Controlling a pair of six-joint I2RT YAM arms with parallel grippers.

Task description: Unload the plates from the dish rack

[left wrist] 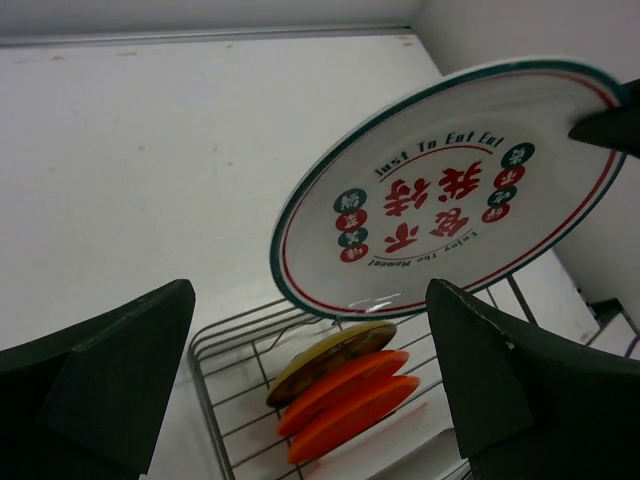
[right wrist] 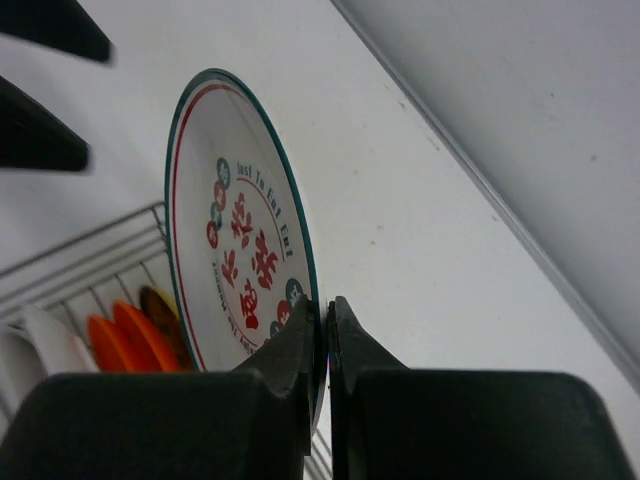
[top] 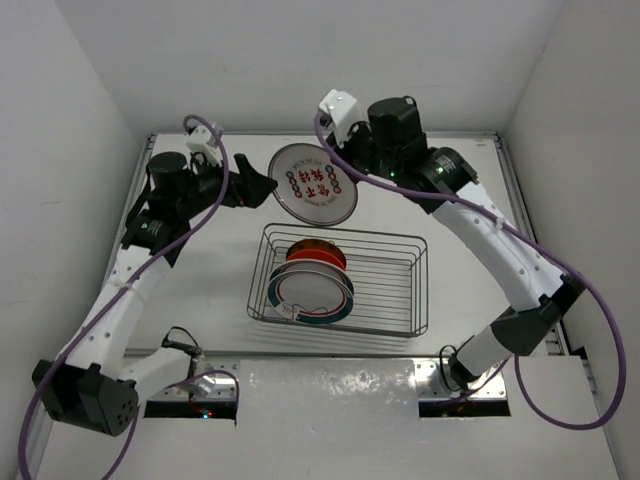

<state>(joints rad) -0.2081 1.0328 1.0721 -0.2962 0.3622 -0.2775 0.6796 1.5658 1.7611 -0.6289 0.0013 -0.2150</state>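
Observation:
My right gripper (right wrist: 327, 318) is shut on the rim of a white plate (right wrist: 240, 250) with a teal ring and red-and-black print. It holds the plate (top: 315, 183) tilted above the table, behind the dish rack (top: 400, 285). My left gripper (top: 266, 188) is open and empty, just left of that plate, not touching it. In the left wrist view the plate (left wrist: 450, 190) hangs beyond the open fingers (left wrist: 110, 390). Upright in the rack are orange plates (top: 318, 252) and a white plate with a teal ring (top: 315, 297). The left wrist view shows two orange plates (left wrist: 350, 400) and a dark olive one (left wrist: 330, 358).
The rack's right half (top: 395, 300) holds only bare wires. White walls close the table on the back and both sides. A white sheet (top: 325, 400) lies at the near edge between the arm bases. Purple cables loop along both arms.

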